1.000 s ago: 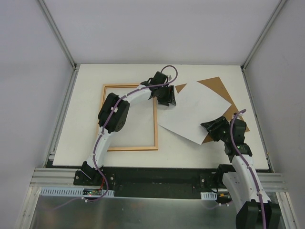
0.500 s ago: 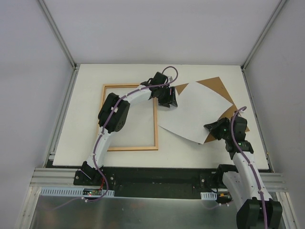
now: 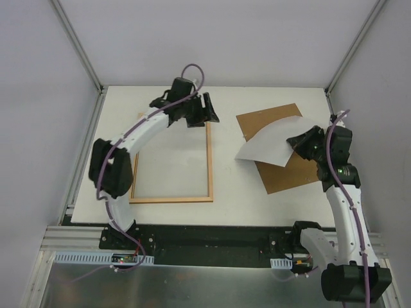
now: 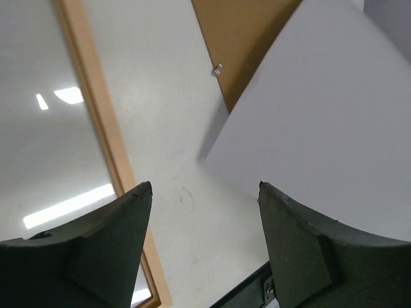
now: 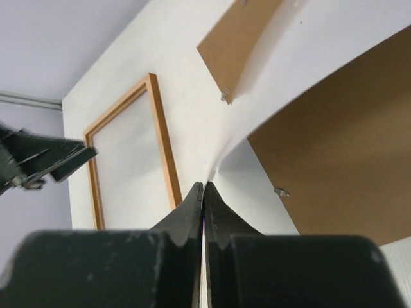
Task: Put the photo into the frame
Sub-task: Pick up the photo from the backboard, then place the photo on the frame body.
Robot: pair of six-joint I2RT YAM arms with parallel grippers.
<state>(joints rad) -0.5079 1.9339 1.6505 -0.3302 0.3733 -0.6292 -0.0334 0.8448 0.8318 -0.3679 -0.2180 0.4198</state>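
White sheet, plain side up, is the photo [image 3: 273,144]. Our right gripper [image 5: 203,189] has its fingers pressed together on the photo's right edge. The paper bows up over the brown backing board [image 3: 292,179]. Its left corner dips toward the table [image 3: 167,96], and we can't tell if it touches. It's well apart from the frame [image 3: 210,160], so not in yet.

- **Why an edge pinch:** our read is that thin paper lying flat offers nothing else to grab. Holding it up also keeps it off the board's small metal tabs [image 5: 280,191].
- **Left gripper:** the left gripper [image 3: 209,110] is rising by the frame's far right corner. Its fingers [image 4: 109,231] are spread with nothing between them. It's drawing back, up and away from the sheet.
- **Frame:** it lies flat, and the pane reflects the ceiling lights.
- **Writing:** we find no brand, label or text to read anywhere. The photo's printed side isn't visible.
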